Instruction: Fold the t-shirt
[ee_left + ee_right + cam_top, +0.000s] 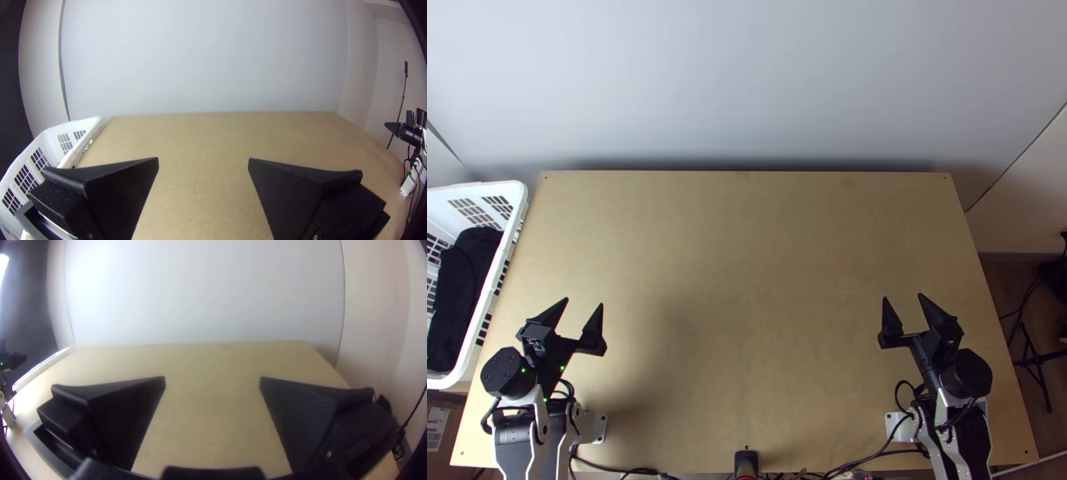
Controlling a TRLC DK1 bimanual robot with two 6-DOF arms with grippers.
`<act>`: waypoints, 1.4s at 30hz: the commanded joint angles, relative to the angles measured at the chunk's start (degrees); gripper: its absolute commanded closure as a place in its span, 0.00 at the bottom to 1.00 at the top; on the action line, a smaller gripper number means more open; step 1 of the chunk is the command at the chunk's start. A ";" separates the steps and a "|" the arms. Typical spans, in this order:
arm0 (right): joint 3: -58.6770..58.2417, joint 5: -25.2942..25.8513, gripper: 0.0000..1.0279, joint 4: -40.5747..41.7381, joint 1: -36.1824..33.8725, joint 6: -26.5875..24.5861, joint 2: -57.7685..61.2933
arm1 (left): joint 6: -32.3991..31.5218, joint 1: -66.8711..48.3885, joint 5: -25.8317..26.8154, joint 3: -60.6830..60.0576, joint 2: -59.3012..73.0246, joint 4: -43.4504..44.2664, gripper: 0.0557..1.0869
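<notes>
From the top view, I have the dark cloth bunched in the white basket along the bench's left edge; I take it for the t-shirt. The left gripper is spread wide and holds nothing, above the bench's near left corner. The right gripper, near the right edge, is just as wide and holds nothing. My first worry is the lift: dark folds against each other hide hem and sleeves, so I could pinch several layers and drag out a wad.

In the left wrist view, the basket wall rises beside that gripper. Coming in too low could knock the rim and shove the basket along the edge, and cloth pulled sideways might snag on the slots.

In the right wrist view, bare bench lies between the two tips. If I lay the shirt down too near the left edge, I expect this gripper to struggle for a corner, leaving the first fold skewed.
</notes>
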 commanded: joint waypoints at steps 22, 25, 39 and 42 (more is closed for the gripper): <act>0.02 0.02 0.04 0.01 2.20 0.19 0.01 | -0.43 -1.18 0.02 1.25 0.01 -7.10 0.05; 0.02 0.11 0.04 0.19 1.15 0.19 0.01 | -0.26 -1.71 0.10 1.25 0.01 -7.10 0.05; 0.02 3.62 0.04 1.24 -5.36 1.69 0.01 | 1.33 3.12 -2.45 1.25 0.01 -7.63 0.05; -0.07 3.62 0.05 -0.52 -5.71 3.88 0.62 | 0.01 2.33 -2.45 1.25 0.01 -7.28 0.05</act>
